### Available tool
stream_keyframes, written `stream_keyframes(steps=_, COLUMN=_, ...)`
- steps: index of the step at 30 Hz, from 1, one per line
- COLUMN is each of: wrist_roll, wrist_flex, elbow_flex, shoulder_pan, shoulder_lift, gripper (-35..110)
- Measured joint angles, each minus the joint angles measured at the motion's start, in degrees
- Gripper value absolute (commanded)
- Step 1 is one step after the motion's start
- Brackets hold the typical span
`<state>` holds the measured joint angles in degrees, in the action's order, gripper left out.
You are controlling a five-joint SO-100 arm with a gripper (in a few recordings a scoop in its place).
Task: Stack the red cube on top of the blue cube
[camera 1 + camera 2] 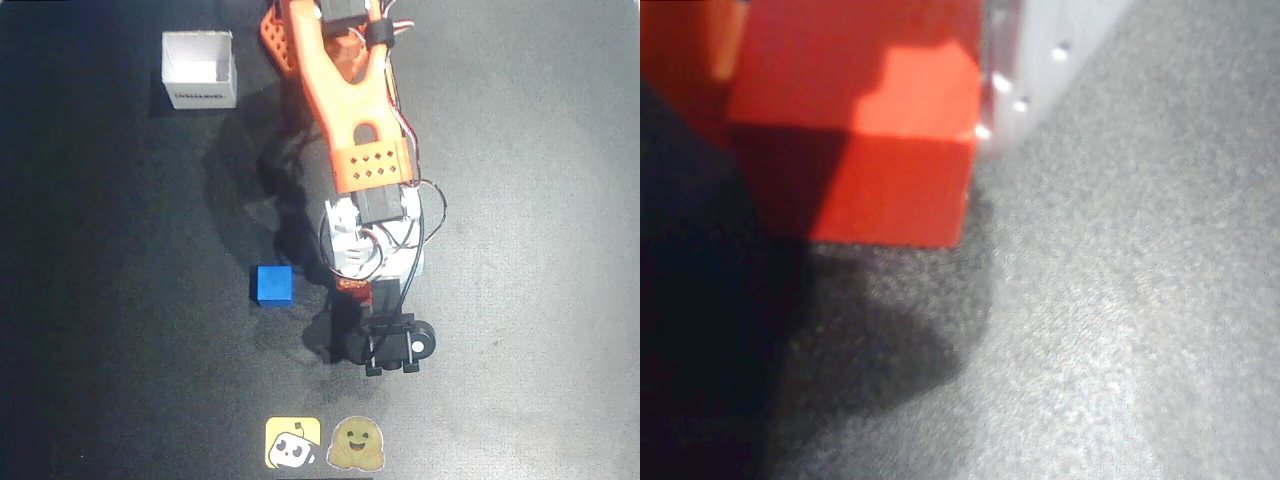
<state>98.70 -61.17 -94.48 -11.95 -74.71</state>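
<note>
In the wrist view the red cube (pixel 890 150) fills the upper left, very close, with its lower edge at the dark mat and its shadow right beneath it. A pale finger (pixel 1025 60) presses against its right side, and an orange part sits tight against its upper left. From overhead, a sliver of the red cube (pixel 352 286) shows under my gripper (pixel 355 292), which points down at the mat and is shut on the cube. The blue cube (pixel 272 284) rests on the mat a short way to the left of the gripper, apart from it.
A white open box (pixel 199 68) stands at the top left of the black mat (pixel 520 250). Two stickers (pixel 322 442) lie at the bottom edge. The orange arm (pixel 350 100) reaches down from the top centre.
</note>
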Motion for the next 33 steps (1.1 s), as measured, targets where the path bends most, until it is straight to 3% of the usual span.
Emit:
stream_keyframes(steps=5, wrist_roll=0.4, wrist_flex=-3.5, elbow_flex=0.6, shoulder_pan=1.1, shoulder_lift=-0.8, gripper=0)
stream_keyframes(steps=16, wrist_roll=-5.4, wrist_flex=-22.2, elbow_flex=10.4, shoulder_pan=10.9, shoulder_lift=-6.7, gripper=0)
stream_keyframes(steps=33, wrist_roll=-6.9, wrist_flex=-24.2, elbow_flex=10.5, shoulder_pan=19.0, shoulder_lift=-7.4, gripper=0)
